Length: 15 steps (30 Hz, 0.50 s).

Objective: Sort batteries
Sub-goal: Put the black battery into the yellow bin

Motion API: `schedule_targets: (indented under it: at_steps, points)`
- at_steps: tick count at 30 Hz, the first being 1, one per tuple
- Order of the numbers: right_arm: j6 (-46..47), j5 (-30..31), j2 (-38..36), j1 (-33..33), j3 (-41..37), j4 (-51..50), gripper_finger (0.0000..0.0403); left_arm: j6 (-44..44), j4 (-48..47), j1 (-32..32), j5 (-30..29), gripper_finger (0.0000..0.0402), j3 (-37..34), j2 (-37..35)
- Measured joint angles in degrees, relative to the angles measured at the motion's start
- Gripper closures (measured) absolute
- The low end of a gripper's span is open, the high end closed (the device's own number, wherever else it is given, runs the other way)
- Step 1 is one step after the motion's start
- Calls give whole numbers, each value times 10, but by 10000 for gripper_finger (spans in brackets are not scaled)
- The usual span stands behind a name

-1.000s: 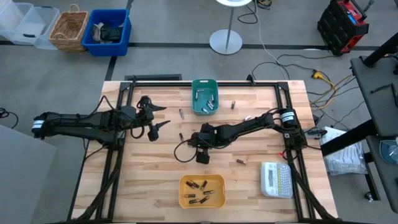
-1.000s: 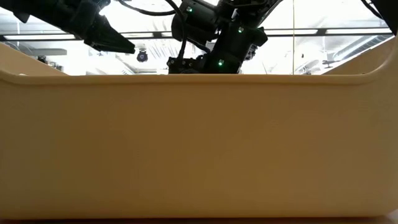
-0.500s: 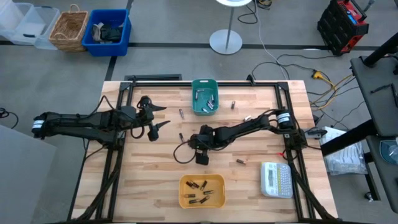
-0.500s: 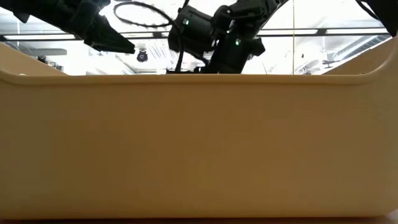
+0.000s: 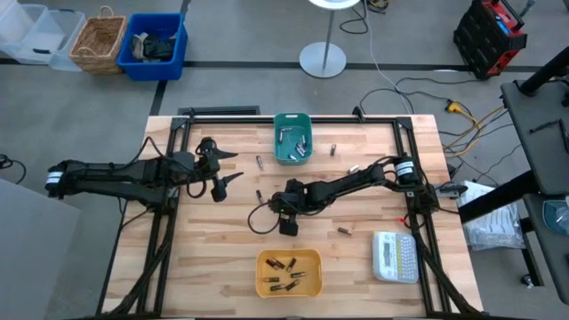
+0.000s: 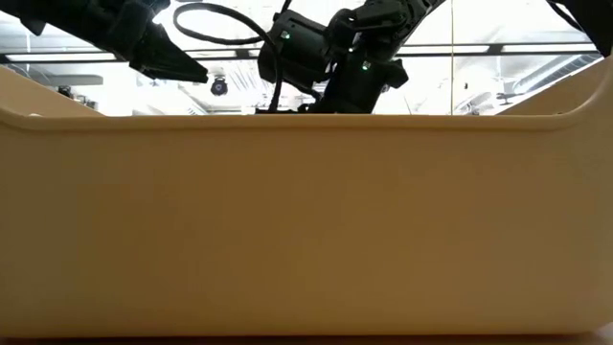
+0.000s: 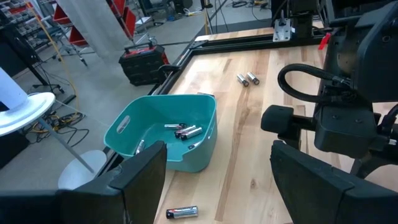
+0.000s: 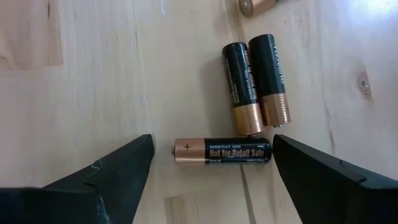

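Three batteries lie on the wooden table right under the right claw: one stretched crosswise between the wide-open fingers, and a pair side by side just beyond it, one of the pair touching the crosswise cell's end. The right claw holds nothing. In the high view it sits at the centre of the frame, pointing down at the boards.

Nearest the lower edge of the high view stands a yellow bin with several batteries lying inside it. To the lower right rests a white label maker with a keypad, and one loose battery lies between it and the right claw. Another loose cell lies just left of the right claw.

At centre left of the high view the left claw hangs above the table with its fingers spread wide and nothing between them. Through the left wrist view, one battery lies on the boards just in front of a teal bin, a few more rest inside that bin, and two further cells lie side by side beyond it.

In the high view the teal bin sits at the upper centre, near the far edge of the table.

The low view is mostly blocked by the yellow bin's wall.
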Motion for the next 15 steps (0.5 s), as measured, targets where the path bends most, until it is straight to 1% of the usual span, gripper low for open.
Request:
schedule_targets:
  at_steps: [5,15]
  points:
    - [0,-4,0,-2,0,0,99,0,0,0,0,138,0,0]
    - [0,-5,1,-2,0,-2,160,0,-1,0,0,138,0,0]
